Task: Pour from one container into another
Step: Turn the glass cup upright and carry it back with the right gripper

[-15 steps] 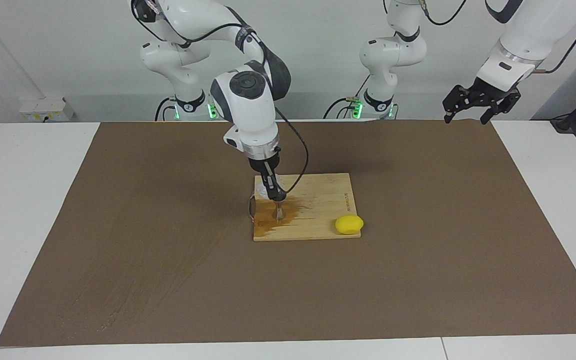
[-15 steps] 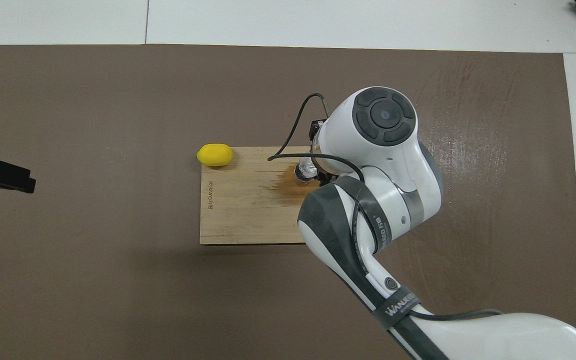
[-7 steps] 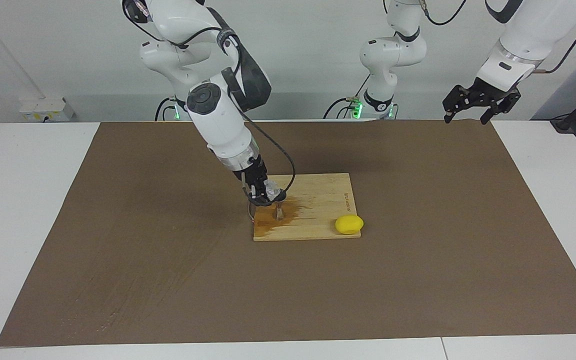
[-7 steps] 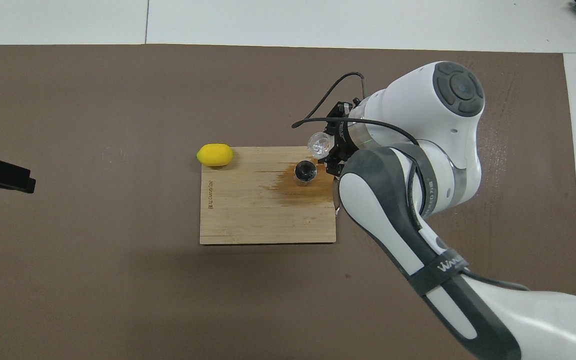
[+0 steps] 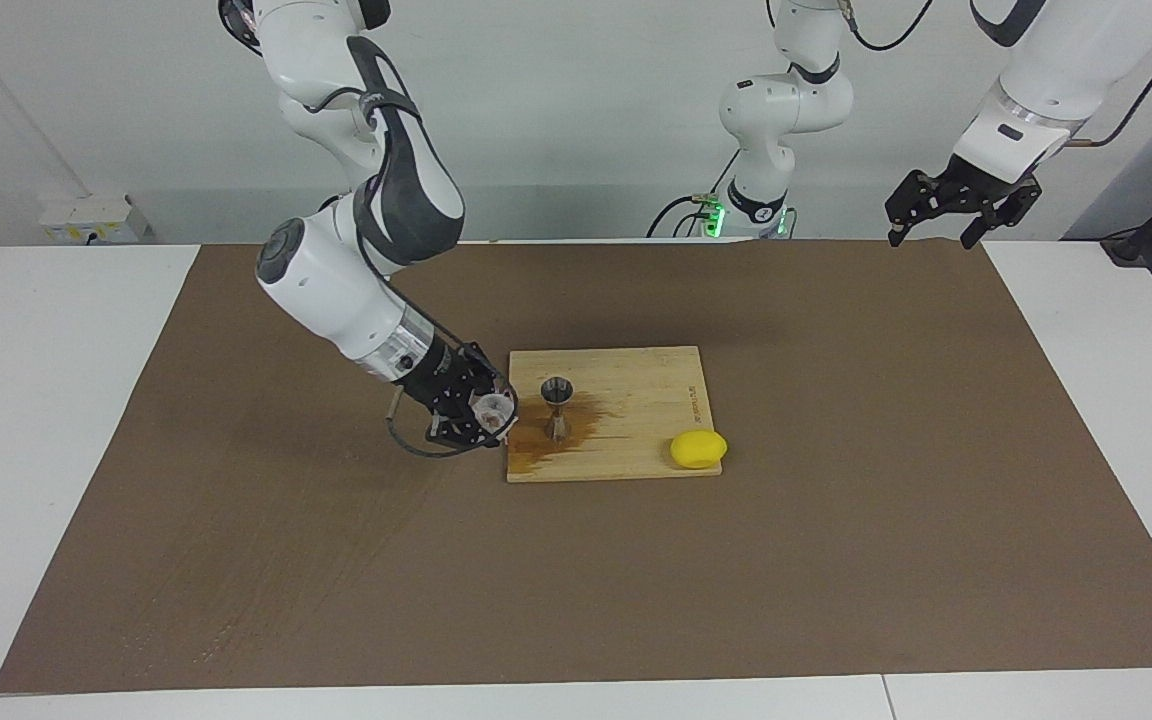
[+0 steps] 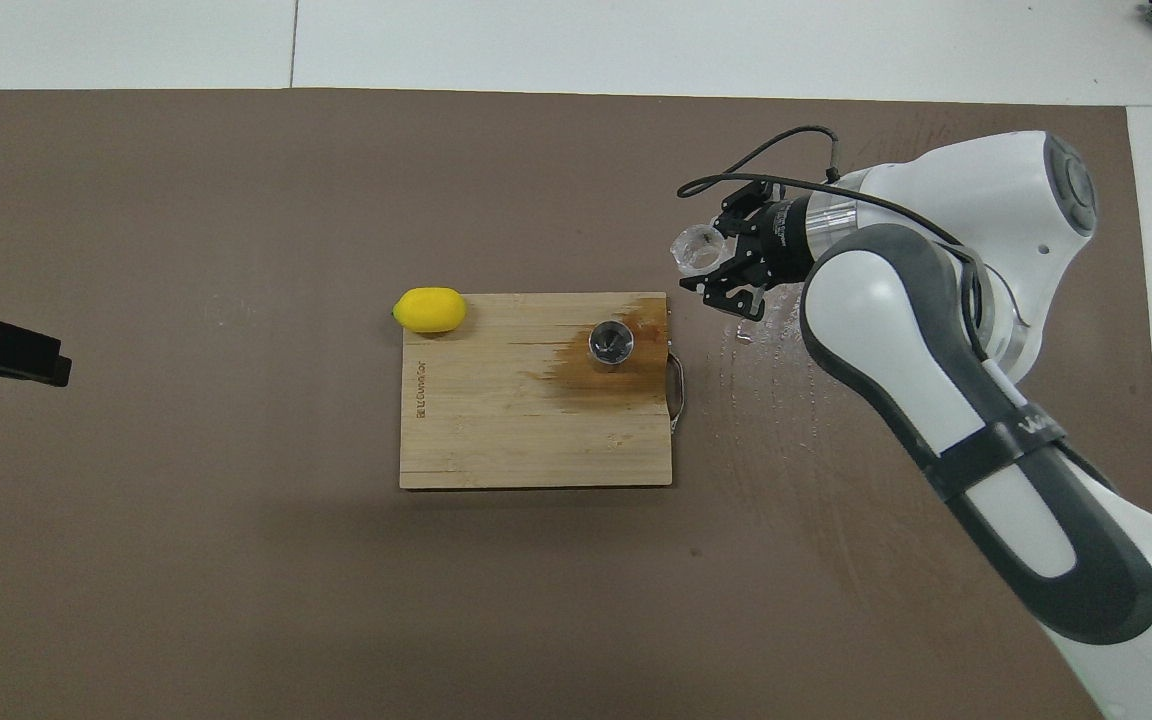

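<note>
Glass cup [image 5: 492, 407] tipped sideways in right gripper's [image 5: 481, 410] closed grip; left gripper [image 5: 958, 207] open.

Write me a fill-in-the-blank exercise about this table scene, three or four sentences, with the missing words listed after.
1. The right gripper is shut on the glass ____, tipped on its side over the brown mat.
2. The steel jigger stands upright on the wooden ____.
3. The yellow ____ lies at the board's corner toward the left arm's end of the table.
4. The left gripper waits ____, holding nothing.

Missing words: cup; board; lemon; open
</note>
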You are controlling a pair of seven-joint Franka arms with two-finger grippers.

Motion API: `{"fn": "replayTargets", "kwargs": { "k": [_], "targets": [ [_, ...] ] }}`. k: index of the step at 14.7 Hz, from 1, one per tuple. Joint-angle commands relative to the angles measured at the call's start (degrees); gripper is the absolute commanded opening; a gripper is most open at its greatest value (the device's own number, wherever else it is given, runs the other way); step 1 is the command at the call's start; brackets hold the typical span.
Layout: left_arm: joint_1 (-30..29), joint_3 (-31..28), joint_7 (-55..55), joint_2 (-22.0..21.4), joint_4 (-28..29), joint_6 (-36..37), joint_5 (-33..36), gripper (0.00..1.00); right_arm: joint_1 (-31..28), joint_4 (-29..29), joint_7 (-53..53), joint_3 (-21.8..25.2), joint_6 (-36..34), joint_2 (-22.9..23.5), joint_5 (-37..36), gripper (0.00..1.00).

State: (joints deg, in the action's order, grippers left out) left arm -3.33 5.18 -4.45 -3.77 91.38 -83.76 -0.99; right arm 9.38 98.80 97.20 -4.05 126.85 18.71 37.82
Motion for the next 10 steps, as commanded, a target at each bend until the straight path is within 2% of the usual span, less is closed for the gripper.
{"fn": "replayTargets", "kwargs": {
  "k": [1,7,10],
  "targets": [
    [0.26,-0.17,-0.74,-0.45,0.55,0.35,1.08,1.00,-4.88,4.29,-6.83,-0.87,0.59,-1.66,6.54,0.00],
    [0.26,-0.17,-0.74,-0.45,0.55,0.43,1.08,1.00,-13.06,8.60,-18.00,-0.87,-3.36,-1.49,13.66,0.00],
    [0.26,-0.17,-0.74,-0.45,0.55,0.43,1.08,1.00,-17.71,8.78,-25.55,-0.87,-7.57,0.53,15.18,0.00]
  ]
}}
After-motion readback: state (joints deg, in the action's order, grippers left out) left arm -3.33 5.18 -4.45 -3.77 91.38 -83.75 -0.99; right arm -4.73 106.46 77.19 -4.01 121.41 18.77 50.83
